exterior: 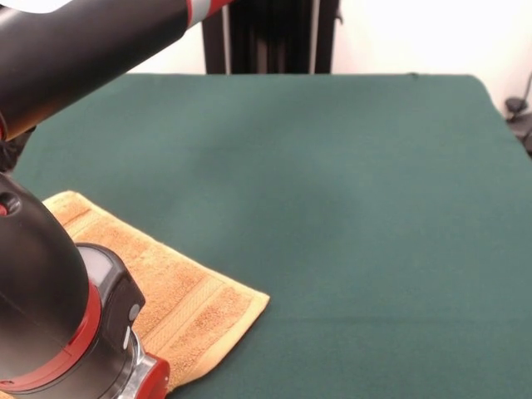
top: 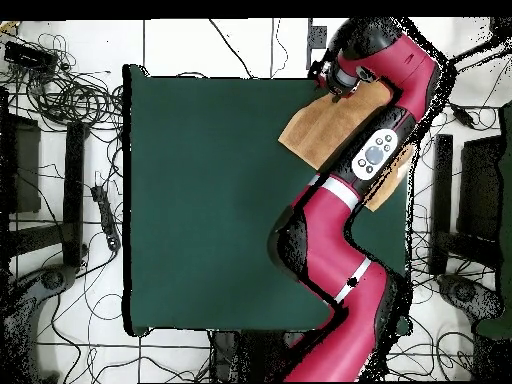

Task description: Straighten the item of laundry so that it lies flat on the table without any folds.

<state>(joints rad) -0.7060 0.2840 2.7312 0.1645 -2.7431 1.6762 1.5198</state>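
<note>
The item of laundry (exterior: 193, 306) is an orange-tan towel with ribbed bands, lying at the front left corner of the green table (exterior: 332, 208). My arm's wrist (exterior: 116, 349) covers its left part. From above, the towel (top: 318, 128) lies at the table's (top: 200, 200) top right corner, and the arm crosses over it. The gripper (top: 332, 84) sits at the towel's top edge near the table rim, under the arm's end; whether it is open or shut does not show. A visible towel corner (exterior: 262, 297) lies flat.
Tangled cables (top: 70, 95) and dark equipment stands (top: 75, 190) surround the table on the floor. A black column (exterior: 274, 37) rises behind the far edge. The towel lies close to two table edges.
</note>
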